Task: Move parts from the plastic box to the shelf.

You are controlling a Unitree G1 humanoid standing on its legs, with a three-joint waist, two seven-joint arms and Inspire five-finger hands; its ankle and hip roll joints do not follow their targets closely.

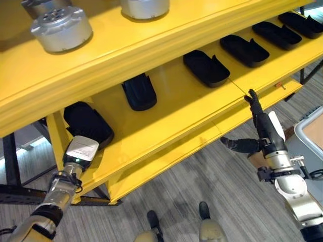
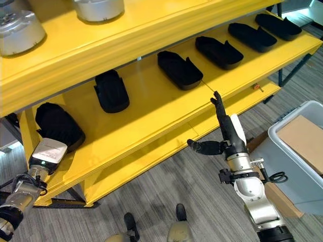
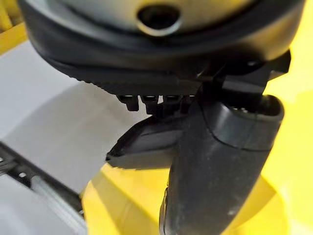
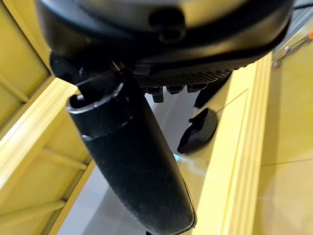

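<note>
Grey plank floor below; plastic box (image 2: 298, 151) at robot's right; right hand (image 2: 229, 132) empty, fingers straight, at the yellow shelf (image 2: 166, 113) edge; left hand (image 1: 81, 149) on the nearest black part (image 1: 87, 122), fingers hidden, grip unclear; further parts line the shelf; judged placing step; next: release, return to box.

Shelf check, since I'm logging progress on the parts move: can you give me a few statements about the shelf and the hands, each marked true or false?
1. Black parts lie in a row on the middle shelf. True.
2. The right hand grips a part. False: its fingers are straight and hold nothing.
3. Silver round parts sit on the top shelf. True.
4. The left hand hangs over the grey box. False: it is at the shelf's left end, against a black part.
</note>
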